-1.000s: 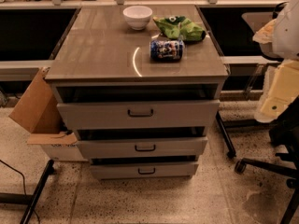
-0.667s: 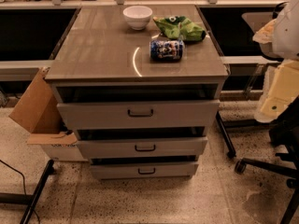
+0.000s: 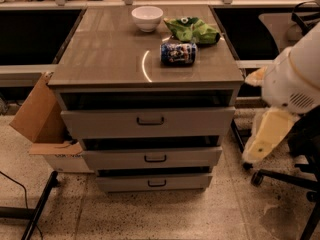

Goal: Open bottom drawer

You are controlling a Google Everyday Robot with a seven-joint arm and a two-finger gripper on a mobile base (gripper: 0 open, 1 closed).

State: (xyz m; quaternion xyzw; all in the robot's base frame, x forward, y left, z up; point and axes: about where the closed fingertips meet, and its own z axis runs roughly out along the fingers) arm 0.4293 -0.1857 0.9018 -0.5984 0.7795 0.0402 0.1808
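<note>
Finds the bottom drawer (image 3: 125, 182) lowest and narrowest under the desk (image 3: 110, 54), near the floor, with its bar handle (image 3: 156, 183) centred for a straight pull. Puts the pincer (image 3: 256, 150) low at the right, well apart from that handle, moving down and left in an approach. Cannot tell how far open, or whether holding anything. Hard to separate from the white arm (image 3: 295, 79), itself cut off by the frame edge.

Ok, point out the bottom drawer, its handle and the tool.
bottom drawer (image 3: 190, 182), camera view, bare front panel right of its handle.
handle (image 3: 157, 183), camera view, middle of the dark bar.
tool (image 3: 254, 152), camera view, pale lower end, at the picture's right side.
</note>
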